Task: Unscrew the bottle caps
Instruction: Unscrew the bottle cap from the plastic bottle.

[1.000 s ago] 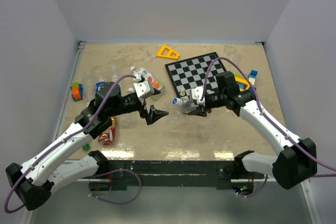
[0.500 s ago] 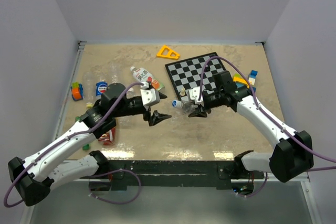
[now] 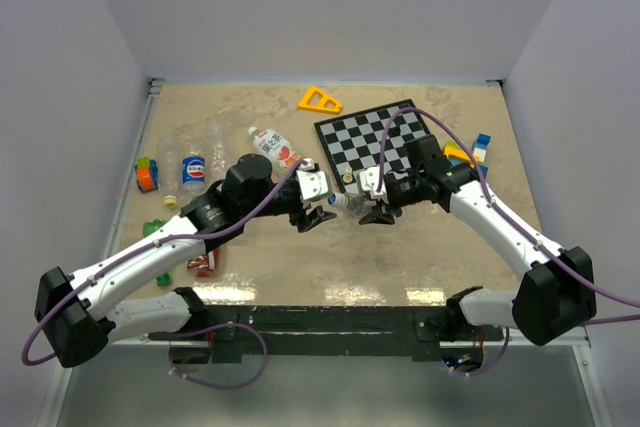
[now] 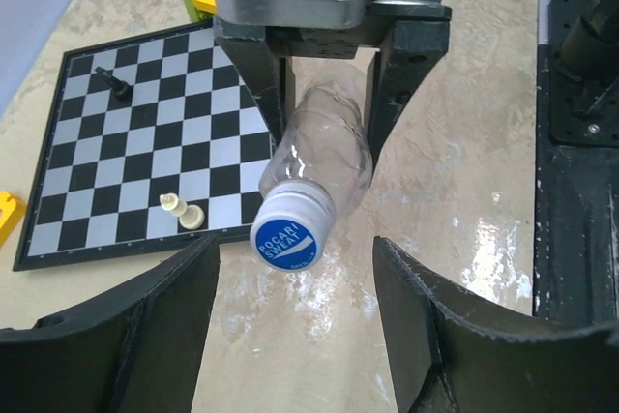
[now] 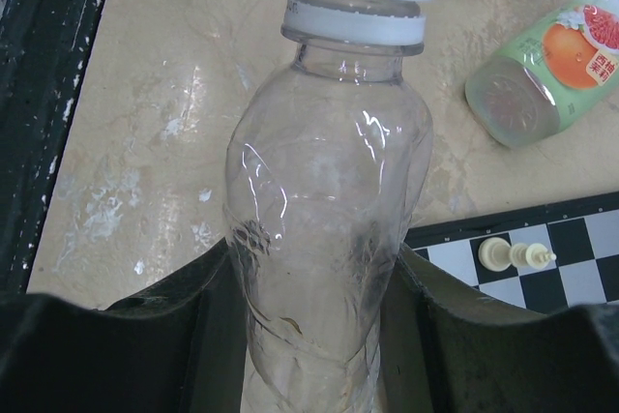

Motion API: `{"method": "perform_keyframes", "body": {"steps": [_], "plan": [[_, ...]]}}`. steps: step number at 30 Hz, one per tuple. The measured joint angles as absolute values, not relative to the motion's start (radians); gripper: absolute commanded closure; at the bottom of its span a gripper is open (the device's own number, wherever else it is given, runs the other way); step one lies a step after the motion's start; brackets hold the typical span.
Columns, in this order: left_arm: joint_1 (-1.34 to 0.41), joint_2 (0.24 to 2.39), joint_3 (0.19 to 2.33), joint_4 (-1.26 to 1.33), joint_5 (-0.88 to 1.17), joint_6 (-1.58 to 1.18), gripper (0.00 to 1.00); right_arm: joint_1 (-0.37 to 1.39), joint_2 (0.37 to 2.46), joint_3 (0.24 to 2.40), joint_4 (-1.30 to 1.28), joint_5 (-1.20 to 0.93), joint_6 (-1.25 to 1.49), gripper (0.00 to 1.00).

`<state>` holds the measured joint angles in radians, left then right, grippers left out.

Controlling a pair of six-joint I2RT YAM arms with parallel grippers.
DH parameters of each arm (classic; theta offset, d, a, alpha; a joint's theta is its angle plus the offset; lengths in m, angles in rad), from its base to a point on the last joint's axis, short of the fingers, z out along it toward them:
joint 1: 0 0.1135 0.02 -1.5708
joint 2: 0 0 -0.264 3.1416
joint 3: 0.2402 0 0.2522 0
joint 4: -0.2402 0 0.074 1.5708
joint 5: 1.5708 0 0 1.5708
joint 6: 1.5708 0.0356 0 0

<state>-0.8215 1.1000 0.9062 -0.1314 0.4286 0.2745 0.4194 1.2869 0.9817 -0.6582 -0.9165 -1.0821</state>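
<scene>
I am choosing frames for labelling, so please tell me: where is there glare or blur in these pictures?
Left wrist view: the cap print is sharp, a bright sheen lies on the table, and the left hand is dark with little detail. Right wrist view: white highlights streak the clear bottle. Top view: glare along the table's near edge.

Left tool (image 4: 293, 263) agape, right tool (image 5: 309, 302) clamped.

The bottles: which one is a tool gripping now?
The clear unlabelled bottle with the blue-topped cap, clamped in the right tool; the other bottles rest ungripped on the table.
</scene>
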Motion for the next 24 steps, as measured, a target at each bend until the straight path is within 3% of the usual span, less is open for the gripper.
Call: {"method": "perform_keyframes", "body": {"steps": [7,15,17,19,20,21,24], "plan": [[-0.822,1.099,0.907,-0.110,0.396,0.285,0.33,0.420,1.288,0.982,-0.664,-0.917,-1.085,1.00],[-0.822,1.129,0.921,-0.107,0.425,0.299,0.50,0.420,1.289,0.982,-0.666,-0.918,-1.087,1.00],[-0.822,1.145,0.928,-0.105,0.437,0.300,0.60,0.420,1.289,0.982,-0.667,-0.919,-1.090,1.00],[-0.822,1.155,0.929,-0.105,0.444,0.296,0.79,0.420,1.289,0.982,-0.667,-0.919,-1.090,1.00],[-0.822,1.158,0.930,-0.105,0.447,0.297,0.94,0.420,1.289,0.982,-0.668,-0.918,-1.092,1.00],[-0.822,1.160,0.931,-0.106,0.450,0.297,1.00,0.420,1.289,0.982,-0.671,-0.917,-1.094,1.00],[-0.822,1.160,0.936,-0.107,0.448,0.281,1.00,0.418,1.289,0.984,-0.674,-0.916,-1.096,1.00]]}}
